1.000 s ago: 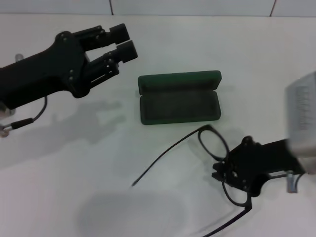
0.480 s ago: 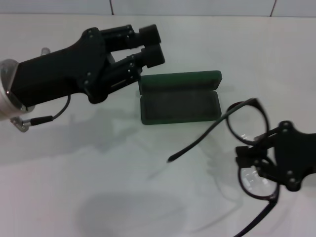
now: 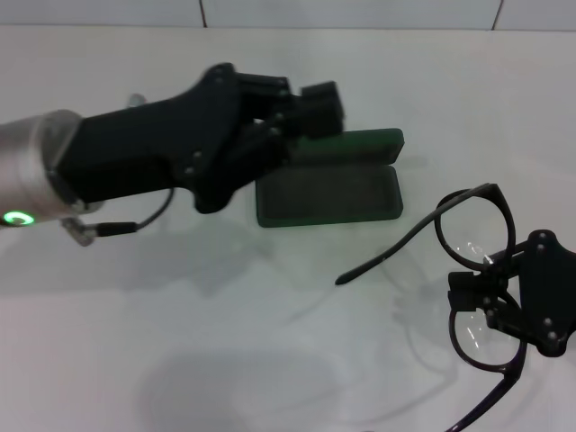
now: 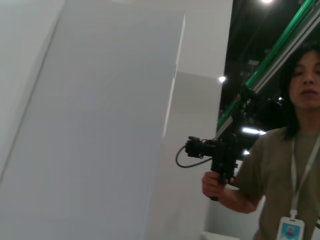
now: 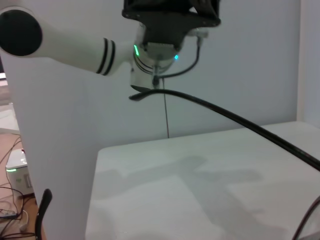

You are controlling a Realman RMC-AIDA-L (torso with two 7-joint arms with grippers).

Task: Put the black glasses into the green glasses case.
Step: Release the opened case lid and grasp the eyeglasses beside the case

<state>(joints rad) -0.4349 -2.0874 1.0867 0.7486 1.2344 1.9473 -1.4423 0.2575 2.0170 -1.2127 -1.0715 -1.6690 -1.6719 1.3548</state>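
The green glasses case [image 3: 328, 193] lies open on the white table, lid standing at its far side. My left gripper [image 3: 315, 112] hovers above the case's far left corner, fingers a little apart and empty. My right gripper [image 3: 468, 290] is shut on the black glasses [image 3: 472, 229] near the bridge and holds them above the table, right of and nearer than the case. One temple arm points left toward the case's front and also shows in the right wrist view [image 5: 225, 112]. The left wrist view shows neither the case nor the glasses.
The white table [image 3: 180, 342] extends left and in front of the case. A tiled wall edge [image 3: 360, 13] runs along the back. The left wrist view shows a wall and a person holding a camera [image 4: 220, 155]. My left arm's white forearm shows in the right wrist view [image 5: 75, 47].
My left arm has swung right, from left of the case to over its far left corner. My right gripper has lifted the glasses off the table and carried them right.
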